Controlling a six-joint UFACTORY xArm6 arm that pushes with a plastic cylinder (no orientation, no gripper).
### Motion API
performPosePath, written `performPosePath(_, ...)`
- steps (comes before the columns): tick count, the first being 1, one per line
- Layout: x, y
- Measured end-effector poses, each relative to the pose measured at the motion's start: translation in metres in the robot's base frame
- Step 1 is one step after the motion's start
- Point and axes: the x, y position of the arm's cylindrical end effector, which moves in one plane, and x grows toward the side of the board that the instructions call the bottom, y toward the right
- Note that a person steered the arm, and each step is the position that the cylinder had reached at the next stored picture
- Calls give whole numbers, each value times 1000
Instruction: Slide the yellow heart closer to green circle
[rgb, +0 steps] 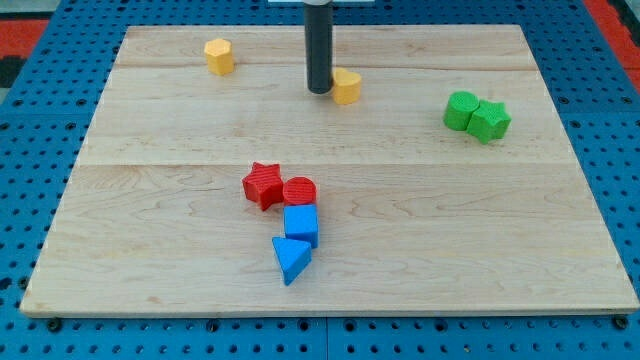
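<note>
My tip (319, 91) stands near the view's top centre, touching the left side of a yellow block (347, 86) that looks like the heart. A second yellow block (219, 56), roughly hexagonal, lies further left near the top edge. Two green blocks sit touching each other at the view's right: a rounded one (460, 110) and a more angular one (490, 121) just right of it. I cannot tell for certain which of them is the circle. The yellow block by my tip is well to the left of the green pair and slightly above it.
A red star (263, 185) and a red round block (300, 191) touch in the board's middle. A blue cube (301, 225) and a blue triangle (290, 259) lie just below them. The wooden board (150, 250) rests on a blue pegboard surface.
</note>
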Motion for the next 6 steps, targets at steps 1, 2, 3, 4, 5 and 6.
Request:
performPosePath(1, -6, -2)
performPosePath(2, -27, 33)
performPosePath(3, -41, 52)
performPosePath(4, -18, 52)
performPosePath(5, -13, 20)
performPosePath(6, 13, 51)
